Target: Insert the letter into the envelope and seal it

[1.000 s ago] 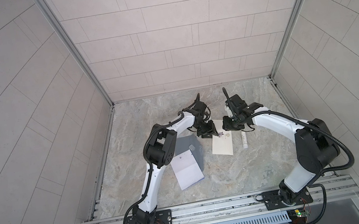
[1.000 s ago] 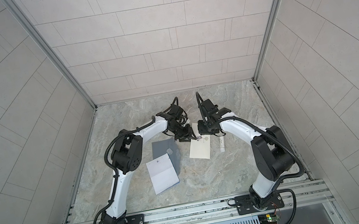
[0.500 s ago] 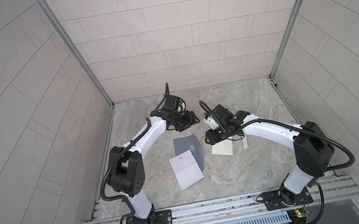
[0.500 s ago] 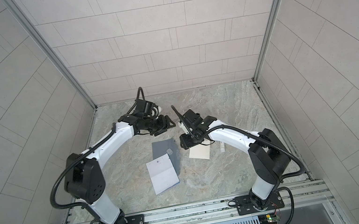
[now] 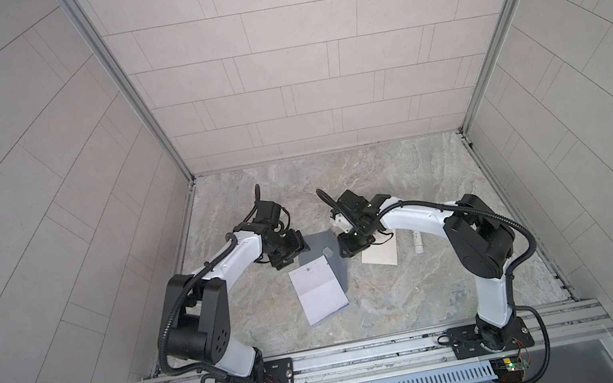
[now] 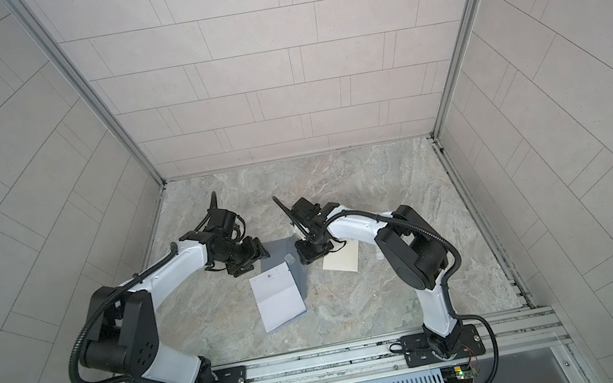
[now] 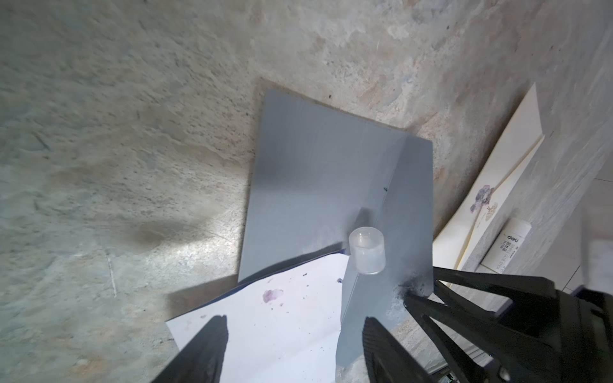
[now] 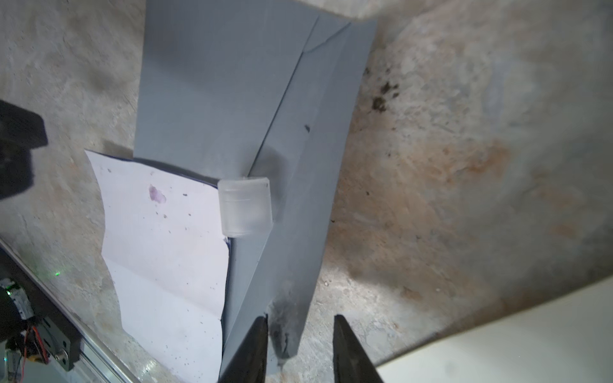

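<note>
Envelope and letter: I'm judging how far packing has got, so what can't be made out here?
Letter: its place can be made out; it lies on top of the grey envelope, not in it.
Right gripper: whether its fingers touch the flap corner; right wrist view gives no height, top views too small.
Glue stick: left wrist view, one end behind the right gripper.
Cream card: print too small.

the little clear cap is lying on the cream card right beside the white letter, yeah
No: the clear cap lies on the grey envelope, not the cream card, right beside the white letter. The left wrist view shows it.
</note>
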You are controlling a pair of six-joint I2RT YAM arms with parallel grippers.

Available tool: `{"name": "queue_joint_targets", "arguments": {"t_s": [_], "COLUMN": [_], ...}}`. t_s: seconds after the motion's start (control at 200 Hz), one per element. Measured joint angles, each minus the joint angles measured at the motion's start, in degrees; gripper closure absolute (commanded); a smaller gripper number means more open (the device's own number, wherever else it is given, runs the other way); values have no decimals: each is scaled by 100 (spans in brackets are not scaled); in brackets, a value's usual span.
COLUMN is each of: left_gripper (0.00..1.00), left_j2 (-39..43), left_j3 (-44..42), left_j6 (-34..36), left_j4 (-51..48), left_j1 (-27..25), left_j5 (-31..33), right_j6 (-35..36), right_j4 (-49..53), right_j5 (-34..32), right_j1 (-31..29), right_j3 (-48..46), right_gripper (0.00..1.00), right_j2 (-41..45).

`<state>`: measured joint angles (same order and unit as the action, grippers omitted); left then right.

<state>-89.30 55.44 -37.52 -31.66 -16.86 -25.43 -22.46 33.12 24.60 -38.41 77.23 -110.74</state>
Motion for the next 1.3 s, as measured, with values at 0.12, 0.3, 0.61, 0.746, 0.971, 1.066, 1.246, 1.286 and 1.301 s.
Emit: {"name": "queue_joint_targets", "arguments": {"t_s": [0.12, 0.3, 0.61, 0.746, 0.971, 1.066, 1.246, 1.286, 1.301], "left_gripper": [28, 28, 28, 28, 27, 27, 27, 27, 27], "left_j2": [-4, -72, -146, -219, -227, -275, -479, -503, -514], "left_j3": [-63, -105, -103, -103, -221, -385, -531, -520, -520], "left_j6": [31, 70, 225, 313, 417, 409, 382, 385, 387], "left_j4": [22, 26, 39, 11, 7, 48, 212, 251, 269], "left_j1": [0, 0, -11, -57, -162, -192, -192, -192, -192], "left_j5": [33, 96, 39, -39, -326, -492, -772, -811, -831], "right_j6": [-63, -170, -50, 24, 7, 122, 507, 586, 616], "right_j4": [-83, -297, -125, -9, 7, 28, 232, 291, 319], "right_j5": [203, 380, 188, -120, -695, -699, -348, -256, -214], "right_j1": [50, 297, 855, 1029, 960, 774, 44, -101, -162], "right_j3": [-39, -190, -238, -302, -570, -610, -400, -356, -341], "right_gripper": [86, 94, 83, 62, 61, 64, 66, 66, 66], "right_j2": [-28, -28, 24, 271, 1338, 1707, 1416, 1231, 1130]}}
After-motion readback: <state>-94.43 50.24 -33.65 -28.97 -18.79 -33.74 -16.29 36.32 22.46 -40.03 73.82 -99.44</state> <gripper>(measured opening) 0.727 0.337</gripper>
